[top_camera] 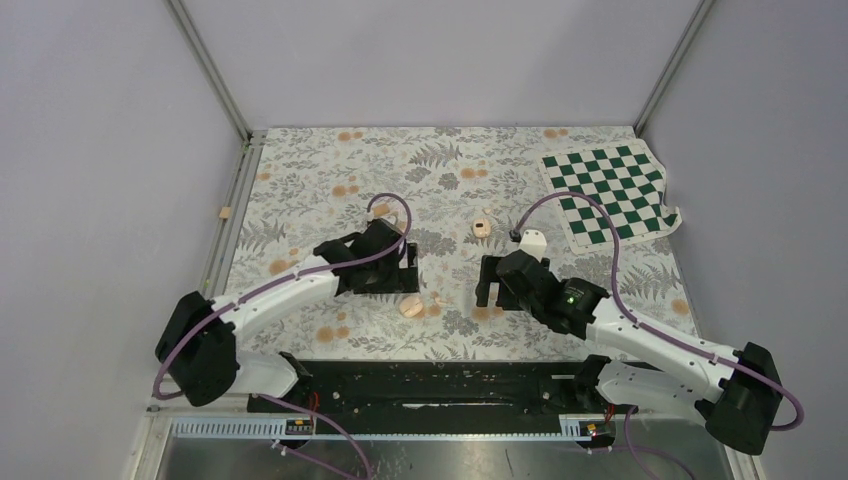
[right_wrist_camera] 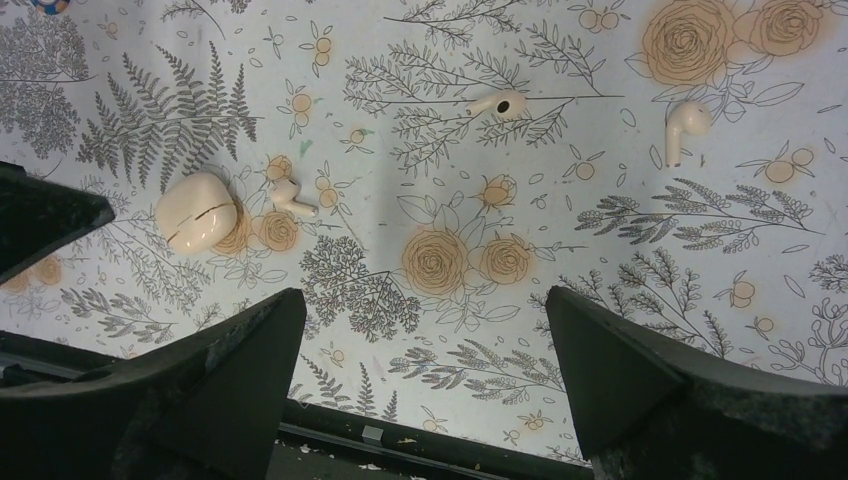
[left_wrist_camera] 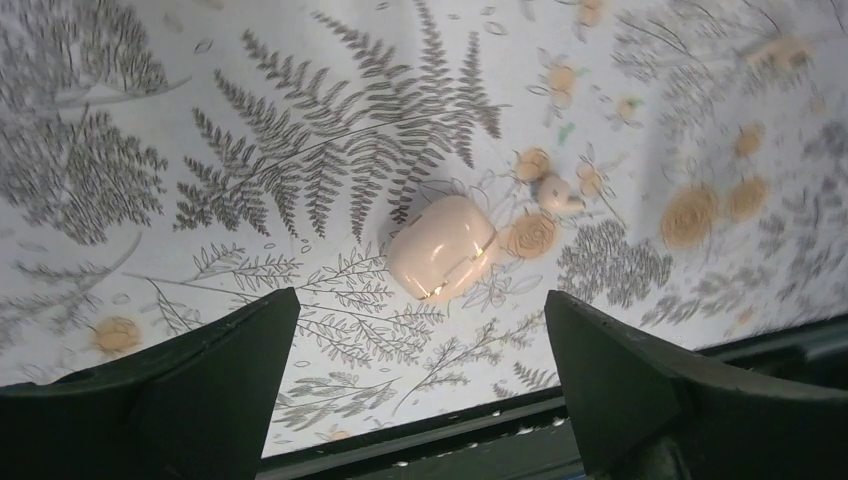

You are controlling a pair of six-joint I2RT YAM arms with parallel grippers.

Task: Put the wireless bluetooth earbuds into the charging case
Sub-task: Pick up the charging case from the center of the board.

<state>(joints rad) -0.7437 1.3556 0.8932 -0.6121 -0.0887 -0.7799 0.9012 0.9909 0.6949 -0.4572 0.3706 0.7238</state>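
Our left gripper (left_wrist_camera: 420,300) hangs spread above the shut case (left_wrist_camera: 440,248), we judge to grasp it; right gripper (right_wrist_camera: 425,300), spread, faces earbuds (right_wrist_camera: 497,104).

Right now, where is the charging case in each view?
Top external: case low centre, close to the left jaws.
Left wrist: case at the centre of the picture.
Right wrist: case at left, mid-height.
Shared landmark: the earbud lying beside it.

Top camera looks down from behind; both close wrist cameras share the charging case (left_wrist_camera: 438,258).
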